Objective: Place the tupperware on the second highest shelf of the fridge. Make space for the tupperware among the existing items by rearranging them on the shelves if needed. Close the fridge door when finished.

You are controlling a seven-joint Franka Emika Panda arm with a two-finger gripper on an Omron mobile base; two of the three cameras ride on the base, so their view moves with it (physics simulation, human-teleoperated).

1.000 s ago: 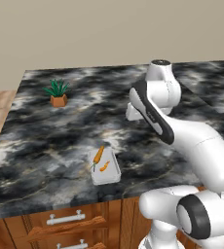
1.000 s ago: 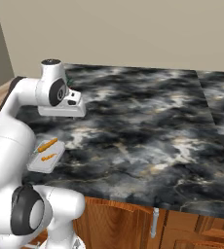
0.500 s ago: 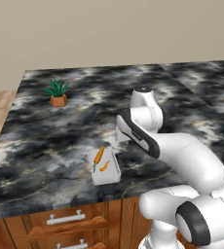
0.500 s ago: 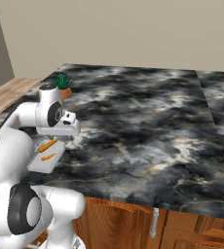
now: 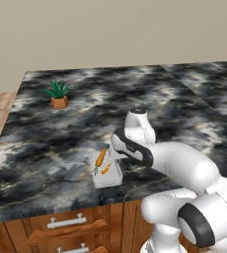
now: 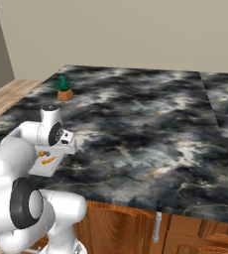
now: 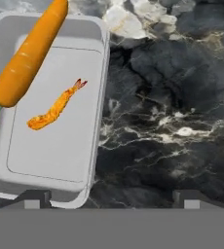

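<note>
Tupperware lies flat near the counter front edge — a carrot and a shrimp inside.

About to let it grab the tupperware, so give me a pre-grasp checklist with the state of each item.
1. Jaws open: ok, the gripper has its fingertips set wide apart.
2. Gripper centred on the tupperware: not ok, the box lies toward one fingertip, bare counter between them.
3. Tupperware flat on the counter: ok.
4. Contents settled: ok, the carrot and a small orange piece lie inside.
5. Nothing crowding the box: ok, the potted plant stands far off.
6. Contact made: cannot tell.
</note>
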